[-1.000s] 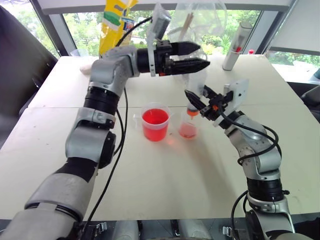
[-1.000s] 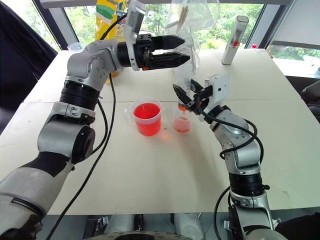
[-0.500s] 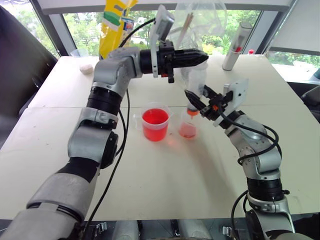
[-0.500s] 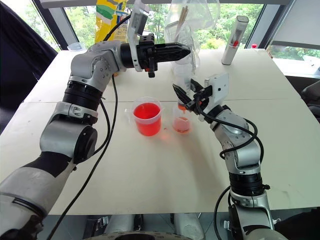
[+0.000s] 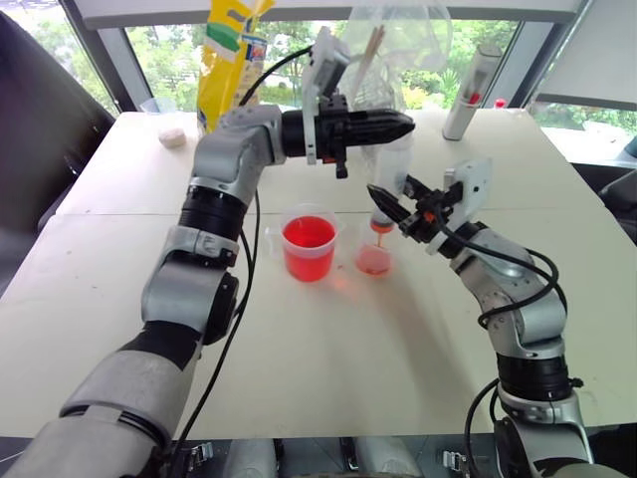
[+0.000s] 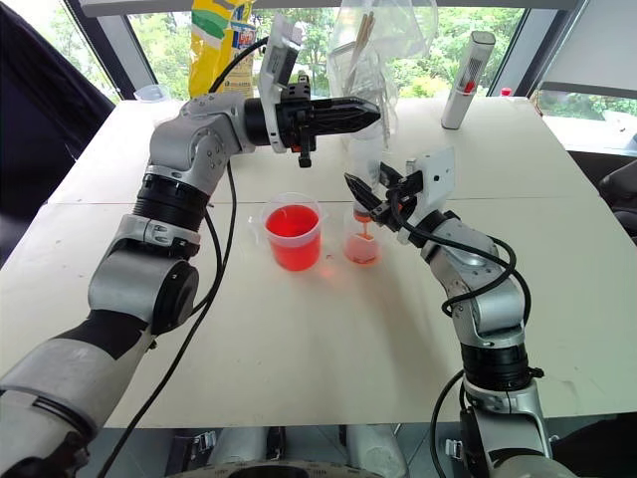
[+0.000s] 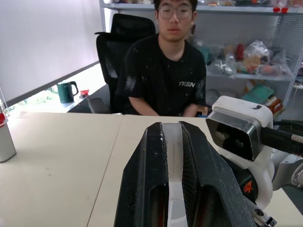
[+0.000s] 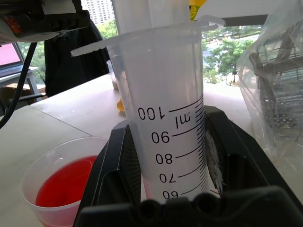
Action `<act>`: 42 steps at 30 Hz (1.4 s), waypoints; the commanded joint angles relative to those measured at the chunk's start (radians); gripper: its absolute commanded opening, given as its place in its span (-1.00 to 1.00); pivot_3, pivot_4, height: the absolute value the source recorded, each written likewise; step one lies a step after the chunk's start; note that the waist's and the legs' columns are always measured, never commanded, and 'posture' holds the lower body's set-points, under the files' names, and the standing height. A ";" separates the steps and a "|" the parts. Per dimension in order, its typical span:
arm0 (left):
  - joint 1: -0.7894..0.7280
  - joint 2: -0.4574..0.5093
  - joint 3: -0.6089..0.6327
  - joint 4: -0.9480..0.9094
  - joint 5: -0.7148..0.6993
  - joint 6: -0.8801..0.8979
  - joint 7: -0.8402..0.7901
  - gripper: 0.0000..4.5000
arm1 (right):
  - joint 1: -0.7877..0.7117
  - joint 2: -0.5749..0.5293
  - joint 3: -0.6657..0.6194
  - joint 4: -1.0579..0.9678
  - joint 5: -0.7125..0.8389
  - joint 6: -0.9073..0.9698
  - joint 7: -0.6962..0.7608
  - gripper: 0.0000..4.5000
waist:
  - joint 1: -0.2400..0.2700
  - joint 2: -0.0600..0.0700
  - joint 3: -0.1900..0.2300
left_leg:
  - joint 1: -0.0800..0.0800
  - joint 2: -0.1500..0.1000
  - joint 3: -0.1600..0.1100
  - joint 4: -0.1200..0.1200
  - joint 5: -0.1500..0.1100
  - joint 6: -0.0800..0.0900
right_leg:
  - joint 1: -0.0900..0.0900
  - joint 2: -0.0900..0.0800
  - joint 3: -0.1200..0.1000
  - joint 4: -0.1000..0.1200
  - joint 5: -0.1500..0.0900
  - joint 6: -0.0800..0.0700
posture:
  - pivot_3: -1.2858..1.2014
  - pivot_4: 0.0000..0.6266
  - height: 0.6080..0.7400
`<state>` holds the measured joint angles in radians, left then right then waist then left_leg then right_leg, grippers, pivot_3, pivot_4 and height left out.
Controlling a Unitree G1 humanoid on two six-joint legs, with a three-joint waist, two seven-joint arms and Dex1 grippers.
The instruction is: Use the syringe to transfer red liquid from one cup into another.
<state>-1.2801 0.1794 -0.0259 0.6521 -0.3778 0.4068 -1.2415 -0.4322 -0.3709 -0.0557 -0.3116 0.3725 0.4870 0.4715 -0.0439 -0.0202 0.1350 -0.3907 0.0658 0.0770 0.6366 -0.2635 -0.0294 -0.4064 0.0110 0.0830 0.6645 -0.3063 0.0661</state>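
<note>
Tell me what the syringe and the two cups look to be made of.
The syringe: likely clear, slightly frosted plastic; printed black scale, the background shows through. Wider cup: thin clear plastic, the red liquid glowing through its wall. Smaller cup: seemingly the same clear plastic.

L arm raised over the desk's middle, forearm level, L gripper [image 5: 403, 125] pointing toward the R side, fingers [image 7: 176, 179] pressed together, pushing down on the syringe's plunger. R arm bent up from the near R edge, R gripper [image 6: 363, 196] lower, clamped.
</note>
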 commanded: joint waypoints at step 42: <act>0.066 0.045 0.067 -0.137 -0.078 0.111 0.058 0.97 | -0.043 -0.008 -0.047 -0.144 0.080 0.075 -0.038 -0.36 | -0.001 0.000 0.000 | 0.000 0.000 0.000 0.000 0.000 0.000 | 0.000 0.000 0.000 0.000 0.000 0.000 | 0.03 -0.52 0.98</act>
<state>-1.1899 0.2130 0.0007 0.5472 -0.4253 0.5091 -1.1950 -0.4528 -0.3808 -0.0880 -0.4103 0.4377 0.5821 0.4364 -0.0447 -0.0201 0.1349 -0.3905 0.0664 0.0765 0.6366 -0.2635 -0.0294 -0.4061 0.0115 0.0828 0.6647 -0.3063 0.0661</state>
